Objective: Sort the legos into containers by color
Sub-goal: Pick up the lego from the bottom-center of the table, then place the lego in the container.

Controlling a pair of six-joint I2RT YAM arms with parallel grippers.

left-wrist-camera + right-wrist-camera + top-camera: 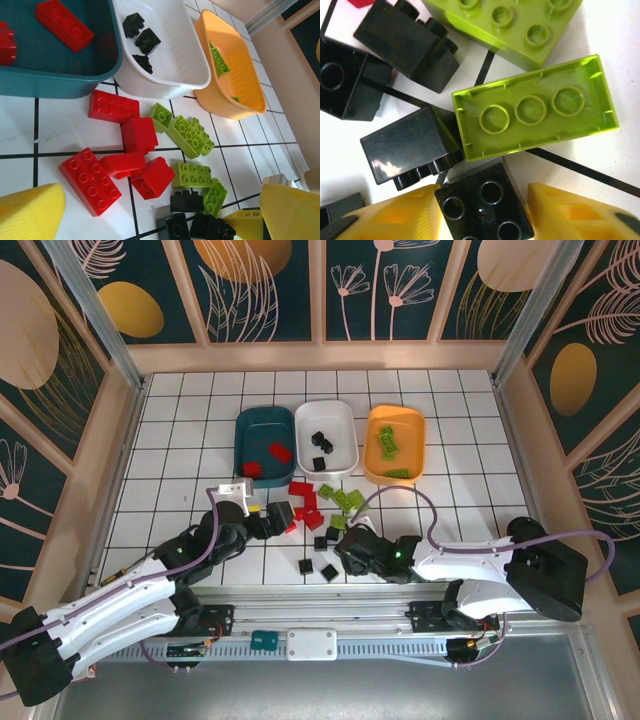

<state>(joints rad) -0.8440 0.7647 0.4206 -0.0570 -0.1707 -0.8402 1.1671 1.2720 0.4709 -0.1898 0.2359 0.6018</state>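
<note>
The right gripper (345,543) is closing on a black brick (487,210) at the near edge of the loose pile (318,508) of red, green and black legos. The left gripper (280,518) hangs spread beside the pile. Beyond stand the teal tray (260,428) with two red bricks (279,451), the white tray (335,420) with three black ones, and the orange tray (410,445) with green ones.
</note>
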